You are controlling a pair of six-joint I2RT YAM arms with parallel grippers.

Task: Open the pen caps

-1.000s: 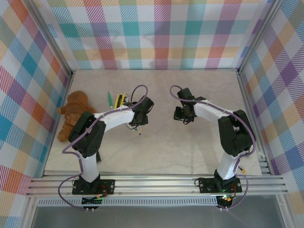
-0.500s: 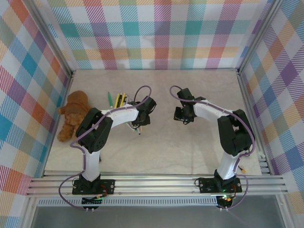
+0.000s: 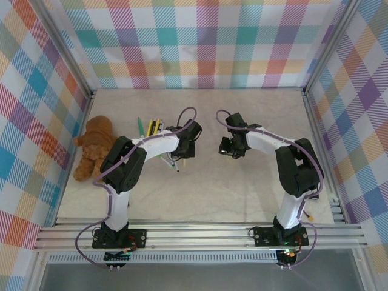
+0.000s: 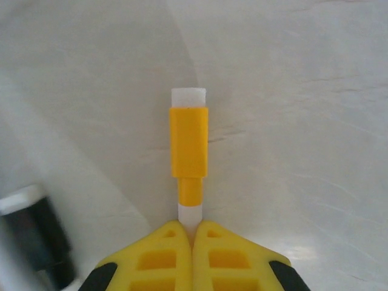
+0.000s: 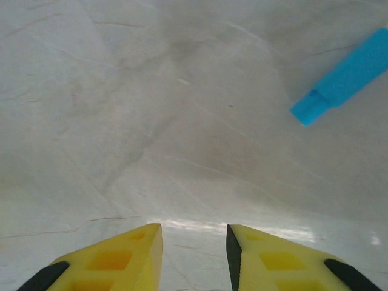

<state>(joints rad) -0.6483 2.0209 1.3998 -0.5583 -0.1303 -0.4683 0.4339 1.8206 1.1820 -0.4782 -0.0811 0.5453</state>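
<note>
Plaid walls (image 3: pixel 200 42) in pastel checks box in a pale, marbled bench (image 3: pixel 254 109), smooth and faintly glossy, so there is nothing for a thin pen to catch on. Over by the left edge lies a brown teddy bear (image 3: pixel 94 148), and just beside it, toward the far side, a small bundle of marker pens (image 3: pixel 151 126). A couple more sit under the left arm near mid-bench.

Now the left end effector (image 4: pixel 193 233): clenched tight, pads together on the white barrel of a yellow-capped marker pen (image 4: pixel 189 209). The yellow cap (image 4: pixel 188 142) sticks straight out in front of the fingers, free of the pads and ready to be taken.

The right end effector (image 5: pixel 194 229) hangs over bare bench near the middle, jaws parted, nothing between them. A blue pen cap (image 5: pixel 345 76) shows ahead and to one side of it; whether it is still on a pen, I cannot tell.

My read on handling: light, stiff, slick plastic, a push-fit cap. Take it on the wide yellow sleeve, square across, and pull straight along the barrel. Off-axis, the thin barrel will likely swivel in the pads or slip out.
</note>
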